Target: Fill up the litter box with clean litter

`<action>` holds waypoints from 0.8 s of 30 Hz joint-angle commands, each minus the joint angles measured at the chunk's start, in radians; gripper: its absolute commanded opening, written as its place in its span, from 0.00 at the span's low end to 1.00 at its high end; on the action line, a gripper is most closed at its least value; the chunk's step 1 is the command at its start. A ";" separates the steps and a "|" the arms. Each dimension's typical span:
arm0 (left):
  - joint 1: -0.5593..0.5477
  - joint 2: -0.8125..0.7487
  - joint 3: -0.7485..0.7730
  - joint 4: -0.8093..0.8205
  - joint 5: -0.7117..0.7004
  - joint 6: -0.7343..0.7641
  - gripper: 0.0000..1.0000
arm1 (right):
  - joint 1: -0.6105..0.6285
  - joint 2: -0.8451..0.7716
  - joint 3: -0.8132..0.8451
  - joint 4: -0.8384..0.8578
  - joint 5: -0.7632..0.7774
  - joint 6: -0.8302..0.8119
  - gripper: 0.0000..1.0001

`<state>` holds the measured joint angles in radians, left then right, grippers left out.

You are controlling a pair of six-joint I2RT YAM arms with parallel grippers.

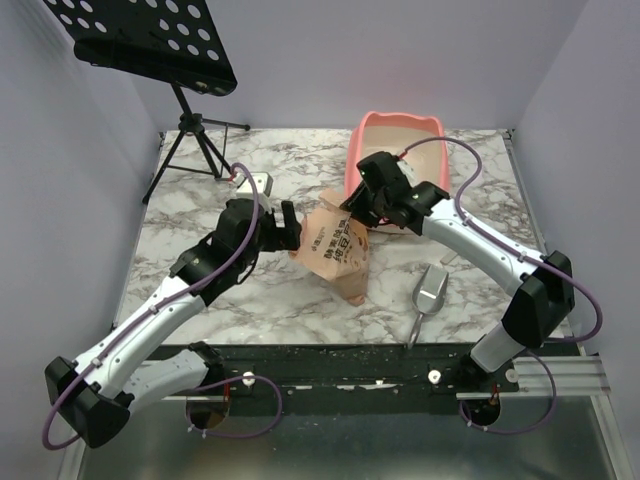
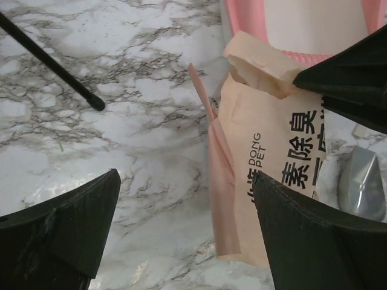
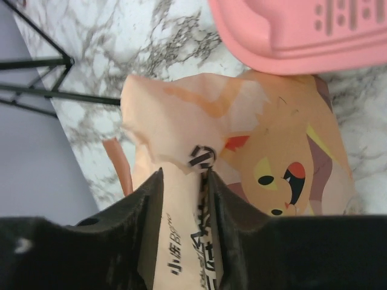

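Right wrist cam: the right gripper (image 3: pixel 184 173) is opening on the paper bag (image 3: pixel 272 139) at its top fold, the left gripper (image 2: pixel 184 176) gapes wide beside it holding nothing, litter box (image 1: pixel 400 116) just behind.

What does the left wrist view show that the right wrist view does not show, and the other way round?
Only left wrist: the grey metal scoop and the pale inside of the litter box. Only right wrist: the cartoon face printed on the bag, and slots in the box's pink outside. Both: the bag, with the right end effector opening on its folded top, the marble table and the black stand legs.
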<state>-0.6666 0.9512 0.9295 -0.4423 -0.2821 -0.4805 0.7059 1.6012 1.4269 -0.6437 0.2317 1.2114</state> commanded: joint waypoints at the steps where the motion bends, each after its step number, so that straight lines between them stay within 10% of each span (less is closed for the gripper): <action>1: 0.004 0.078 0.038 0.144 0.147 -0.004 0.99 | 0.000 -0.001 0.036 0.108 -0.045 -0.097 0.56; 5: 0.005 0.173 0.063 0.186 0.213 0.019 0.99 | -0.017 -0.050 0.020 0.107 -0.054 -0.188 0.74; 24: 0.016 0.311 -0.011 0.238 0.377 0.027 0.98 | -0.045 -0.303 -0.186 0.133 -0.091 -0.375 0.74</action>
<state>-0.6556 1.2392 0.9596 -0.2413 0.0147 -0.4488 0.6617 1.3109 1.2697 -0.5247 0.1711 0.8703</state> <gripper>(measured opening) 0.988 0.739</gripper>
